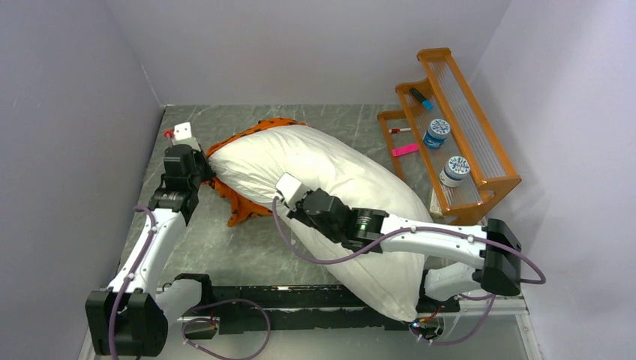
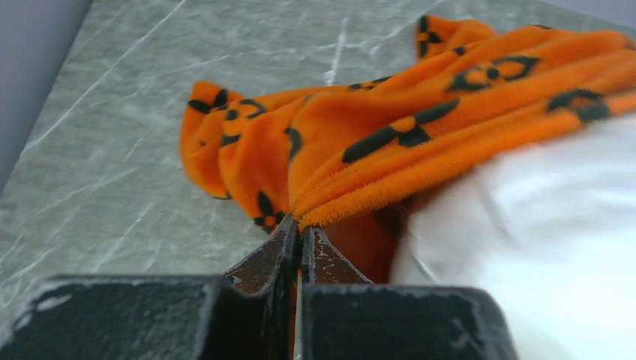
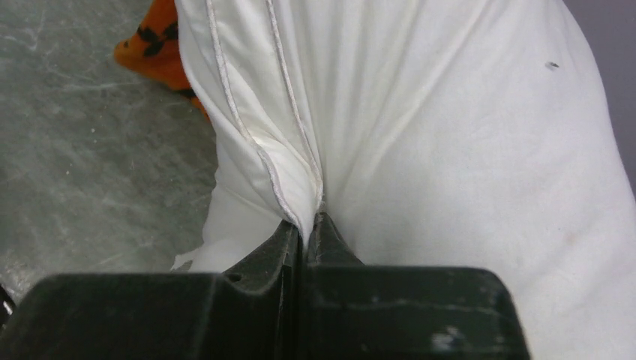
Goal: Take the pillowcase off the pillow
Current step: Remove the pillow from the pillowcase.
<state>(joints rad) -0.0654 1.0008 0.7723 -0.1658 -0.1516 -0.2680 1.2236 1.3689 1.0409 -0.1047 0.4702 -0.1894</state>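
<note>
The white pillow lies diagonally across the table, mostly bare. The orange pillowcase with dark motifs is bunched round the pillow's far-left end. My left gripper is shut on the pillowcase's edge; in the left wrist view the orange hem is pinched at the left gripper, with the pillow to the right. My right gripper is shut on a piped seam fold of the pillow; the right gripper pinches it, and a bit of pillowcase shows top left.
An orange wooden rack stands at the back right with two small jars, a marker and a pink item. The grey marbled table is walled on the left, back and right.
</note>
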